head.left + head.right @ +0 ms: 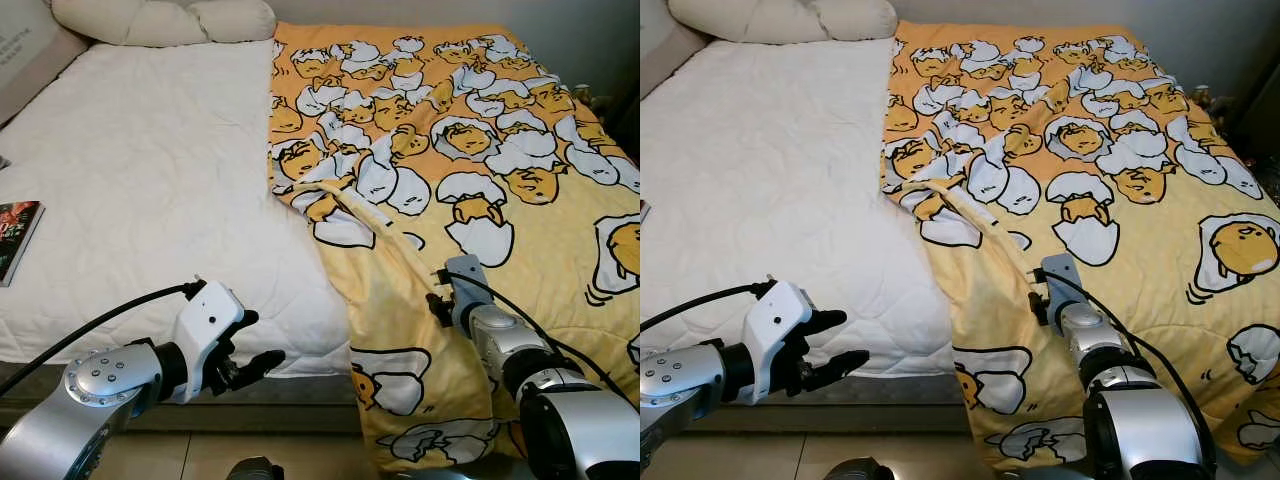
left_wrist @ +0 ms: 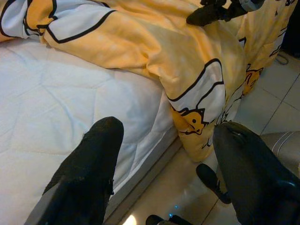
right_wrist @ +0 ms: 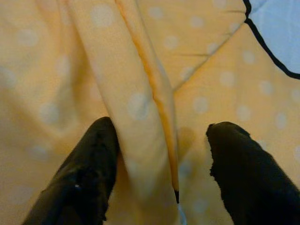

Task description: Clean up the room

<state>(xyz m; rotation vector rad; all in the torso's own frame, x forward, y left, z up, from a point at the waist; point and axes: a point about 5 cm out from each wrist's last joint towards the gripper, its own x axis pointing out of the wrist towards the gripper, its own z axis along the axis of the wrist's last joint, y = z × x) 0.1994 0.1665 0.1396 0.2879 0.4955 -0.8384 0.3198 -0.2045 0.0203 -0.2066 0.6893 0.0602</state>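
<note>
A yellow blanket printed with egg cartoons covers the right half of the bed and hangs over its front edge. One edge is folded back into a long ridge running toward me. My right gripper is open at the near end of that ridge, its fingers on either side of the fold. My left gripper is open and holds nothing, hovering just in front of the white mattress at its front edge, left of the hanging blanket corner.
A book lies on the mattress at the far left. Pillows lie at the head of the bed. Tiled floor runs below the bed's front edge. Small dark items stand beyond the bed's right side.
</note>
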